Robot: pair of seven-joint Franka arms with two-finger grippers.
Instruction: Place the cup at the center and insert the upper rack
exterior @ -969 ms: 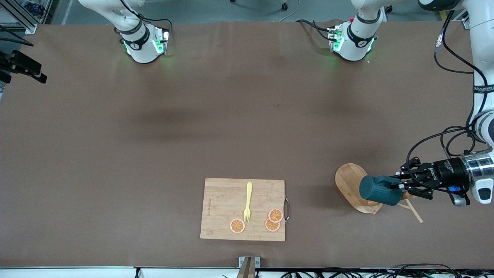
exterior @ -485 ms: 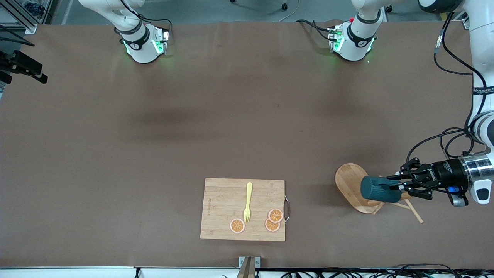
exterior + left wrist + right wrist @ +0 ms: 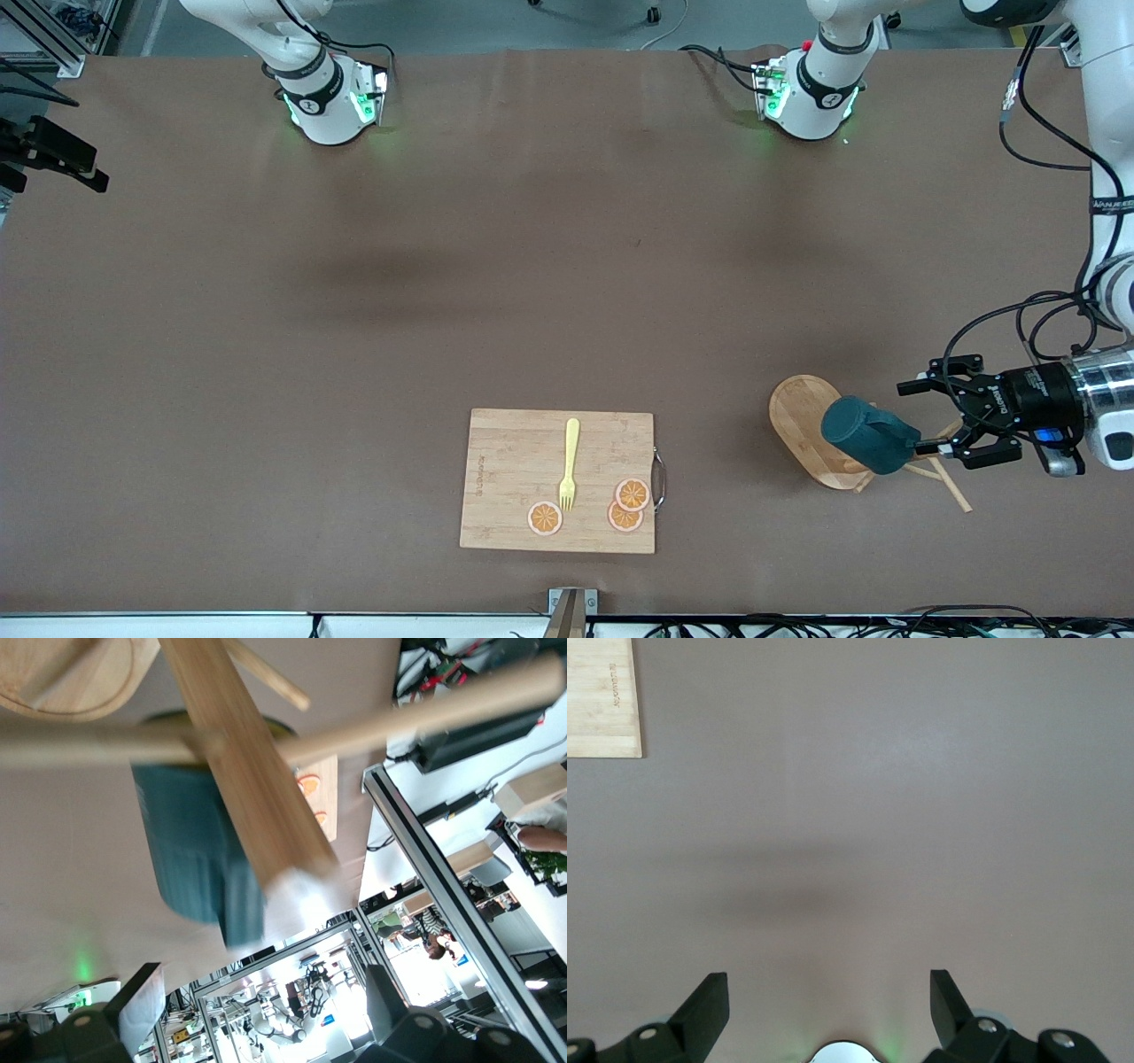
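The cup (image 3: 866,434) hangs on the upper rack (image 3: 811,431), a wooden mug tree near the left arm's end of the table and close to the front camera. Seen from the front camera, the cup's long axis runs from about ten o'clock to four o'clock, its closed bottom at the ten o'clock end over the oval base and its mouth at four o'clock, facing the left gripper (image 3: 926,418). Its handle cannot be made out in that view.

The left gripper lies level at the cup's three o'clock side, jaws spread wide and apart from the cup, gripping nothing; one finger (image 3: 921,386) is above the cup's mouth end in the picture, the other right at it. The cup covers the rack's post; only the base and some thin pegs (image 3: 951,486) at the cup's four o'clock show.

In the left wrist view the post (image 3: 244,771) crosses in front of the blurred teal cup (image 3: 190,846), and the base (image 3: 75,678) is cut off at the edge.

At the cup's nine o'clock lies a cutting board (image 3: 523,443) with a yellow fork (image 3: 569,465) and orange slices (image 3: 631,503).

The right gripper (image 3: 829,1014) waits with fingers spread over bare table; the front camera shows its black fingers at the upper left edge.
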